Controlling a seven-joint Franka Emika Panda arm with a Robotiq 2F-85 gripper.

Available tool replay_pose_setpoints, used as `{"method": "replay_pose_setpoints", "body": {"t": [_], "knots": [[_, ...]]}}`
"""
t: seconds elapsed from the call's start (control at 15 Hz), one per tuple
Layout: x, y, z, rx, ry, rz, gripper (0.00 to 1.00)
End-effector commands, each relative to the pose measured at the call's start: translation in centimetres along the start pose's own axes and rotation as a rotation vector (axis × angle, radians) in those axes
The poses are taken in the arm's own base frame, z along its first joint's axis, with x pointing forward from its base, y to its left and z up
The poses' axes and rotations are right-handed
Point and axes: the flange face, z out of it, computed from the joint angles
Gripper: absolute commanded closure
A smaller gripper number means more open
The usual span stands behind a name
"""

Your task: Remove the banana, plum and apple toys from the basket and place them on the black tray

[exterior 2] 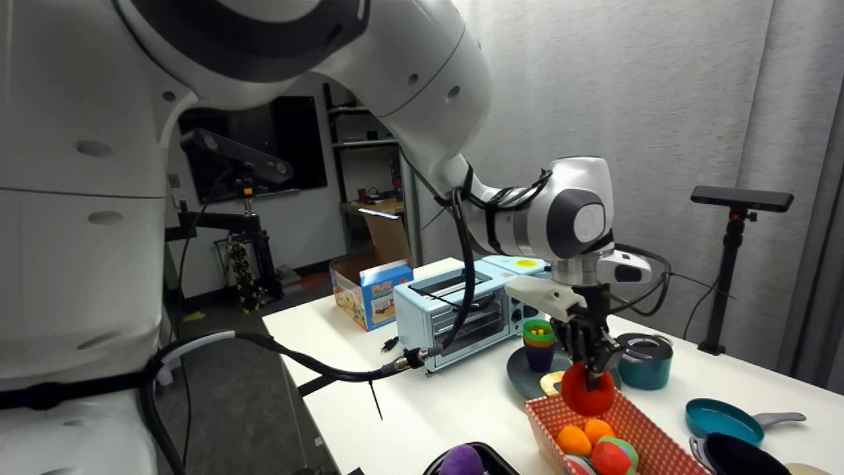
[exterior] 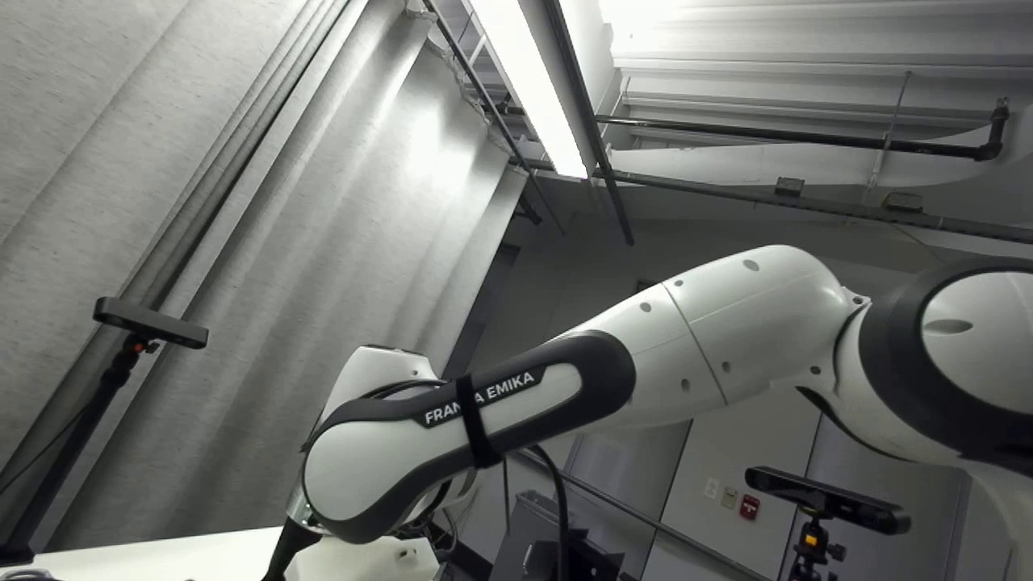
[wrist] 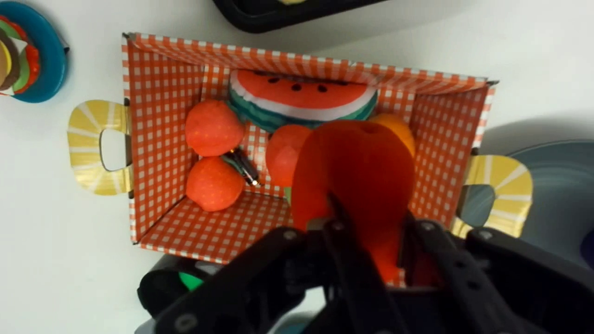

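Over the basket (wrist: 160, 139), the gripper (wrist: 369, 215) has its apple (wrist: 357, 169)

Above the basket's inside, the apple, or so the red, round shape and the task tell me, is clasped between the gripper's two sides, and the hold looks firm from the wrist view. Lower down, on the basket's floor, the watermelon (wrist: 301, 103) lies along a long wall, and that's the wall to watch: just past it, a strip of surface (wrist: 69, 278) between, waits the tray (wrist: 253, 23).

Check the tally! Inside that tray, near the basket, sits the plum (exterior 2: 461, 460), clear in an exterior view. And the wrist view catches what is most likely the banana (wrist: 291, 2) in there too, a pale yellow sliver, though the view's edge cuts off nearly all of it. So by my reading this is the third and last fruit, at the carrying stage.

What's called for now? Height first, because whether the apple's underside clears the basket's rim is hard to tell. Then a sideways run across the basket's watermelon wall, out over the tray, with room left beside the plum. Bring it low, then let go; round as it is, the apple might roll or knock the plum if released too high.
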Motion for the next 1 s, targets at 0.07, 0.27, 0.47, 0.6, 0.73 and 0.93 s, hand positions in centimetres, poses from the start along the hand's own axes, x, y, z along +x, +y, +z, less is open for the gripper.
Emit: {"method": "replay_pose_setpoints", "body": {"t": [0.07, 0.27, 0.47, 0.6, 0.73, 0.93], "knots": [[-5.2, -0.1, -1.0, -0.005, 0.003, -0.052, 0.94], [-8.0, 0.9, 0.3, -0.023, -0.050, -0.056, 0.94], [-10.3, 1.5, 2.0, -0.037, -0.112, -0.079, 0.94], [-11.4, 1.3, 3.3, -0.067, -0.138, -0.102, 0.94], [-12.1, 1.0, 4.5, -0.069, -0.172, -0.133, 0.94], [-12.3, 0.3, 5.9, -0.075, -0.203, -0.167, 0.94]]}}
